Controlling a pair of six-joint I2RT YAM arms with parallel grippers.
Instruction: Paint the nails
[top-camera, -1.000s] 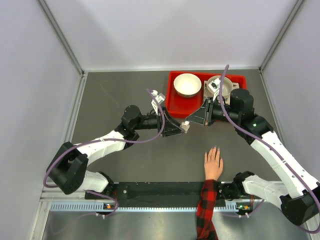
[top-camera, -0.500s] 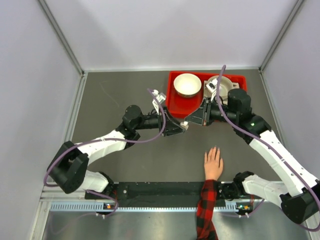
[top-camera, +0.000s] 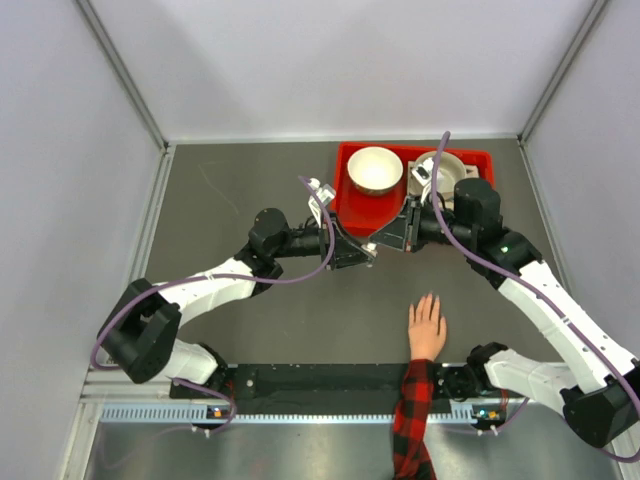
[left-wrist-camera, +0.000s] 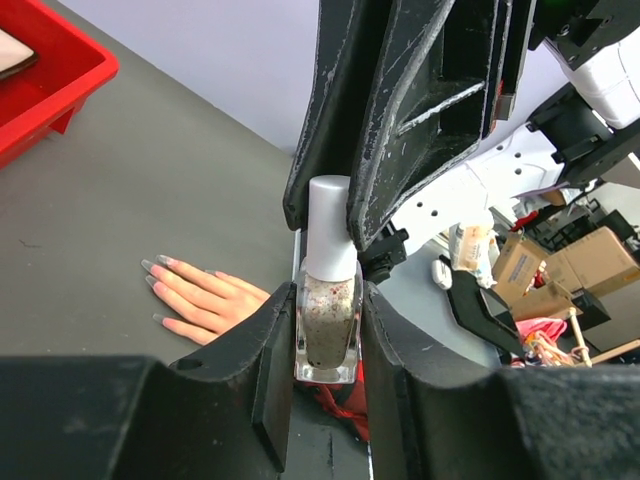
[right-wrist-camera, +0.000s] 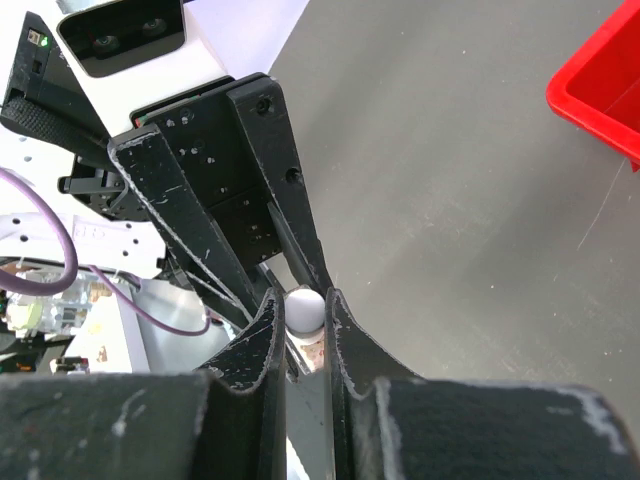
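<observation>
A light-skinned hand (top-camera: 427, 327) with a red-and-black plaid sleeve lies palm down at the table's near edge. Its nails (left-wrist-camera: 158, 264) are long and pale in the left wrist view. My left gripper (top-camera: 366, 253) is shut on a small clear polish bottle (left-wrist-camera: 328, 325) with speckled polish. My right gripper (top-camera: 376, 243) meets it from the right and is shut on the bottle's white cap (right-wrist-camera: 304, 309); the cap also shows in the left wrist view (left-wrist-camera: 330, 228). Both grippers hang above the table's middle, beyond the hand.
A red tray (top-camera: 346, 206) at the back holds two pale bowls, one on the left (top-camera: 375, 169) and one on the right (top-camera: 446, 172). A black rail (top-camera: 300, 380) runs along the near edge beside the arm bases. Grey walls close in the table.
Both grippers, joined at the bottle, have barely moved. The hand has not moved.
</observation>
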